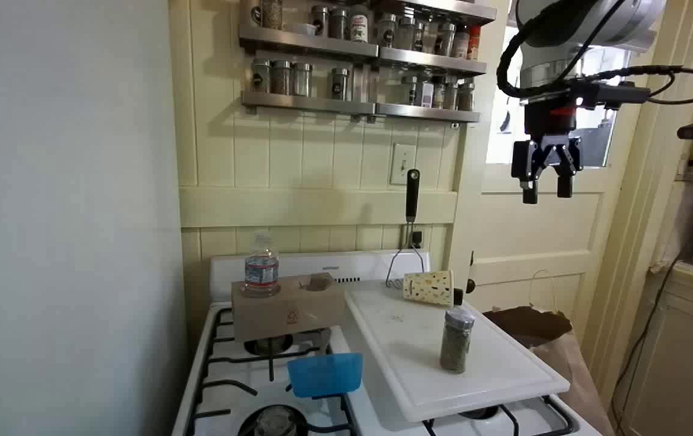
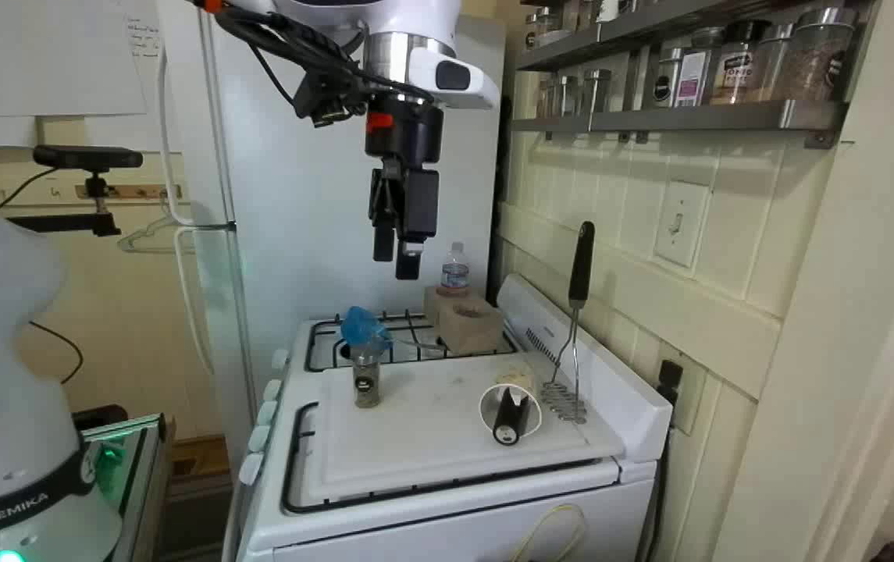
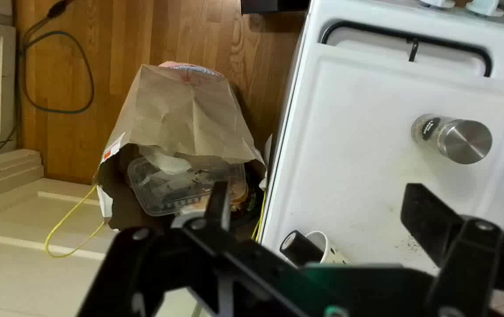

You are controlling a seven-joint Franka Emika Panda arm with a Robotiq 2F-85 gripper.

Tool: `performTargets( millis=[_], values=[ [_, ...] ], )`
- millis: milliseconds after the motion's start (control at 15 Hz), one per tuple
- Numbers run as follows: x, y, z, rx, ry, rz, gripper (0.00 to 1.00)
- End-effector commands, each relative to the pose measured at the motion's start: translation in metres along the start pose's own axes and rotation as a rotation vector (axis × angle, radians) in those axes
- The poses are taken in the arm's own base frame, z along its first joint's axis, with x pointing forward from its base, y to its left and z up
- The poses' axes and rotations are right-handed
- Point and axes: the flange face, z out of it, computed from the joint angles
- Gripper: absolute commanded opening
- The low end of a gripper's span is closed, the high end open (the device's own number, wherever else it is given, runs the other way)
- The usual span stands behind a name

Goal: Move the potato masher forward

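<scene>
Gripper [image 1: 547, 191]: upper rt in an ext. view, released, fingers apart
Masher [image 1: 411, 207]: rt of ctr there, hdl up
Shaker [image 1: 456, 344]: lower rt

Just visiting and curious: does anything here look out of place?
The speckled cup lies on its side on the white board, a black object poking out; cups usually stand upright. Dark specks there could be spilled seasoning.

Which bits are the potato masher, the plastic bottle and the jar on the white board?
Potato masher [image 2: 579, 289], in an exterior view: its black handle.
Plastic bottle [image 1: 261, 270], in an exterior view: its label.
Jar [image 3: 459, 140], in the wrist view: its metal lid.
</scene>
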Motion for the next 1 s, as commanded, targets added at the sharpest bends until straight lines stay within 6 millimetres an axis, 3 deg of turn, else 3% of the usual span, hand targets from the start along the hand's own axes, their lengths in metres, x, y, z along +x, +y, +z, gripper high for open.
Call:
performTargets(
  millis=[0,67,667,933],
  values=[
    [0.0,0.0,-0.001,0.0,-0.001,0.0,1.0],
    [0.006,0.007,0.001,-0.008,0.03,0.139,1.0],
    [0.036,0.063,0.023,0.189,0.153,0.56,1.0],
    [0.024,0.076,0.01,0.296,0.167,0.37,1.0]
  ],
)
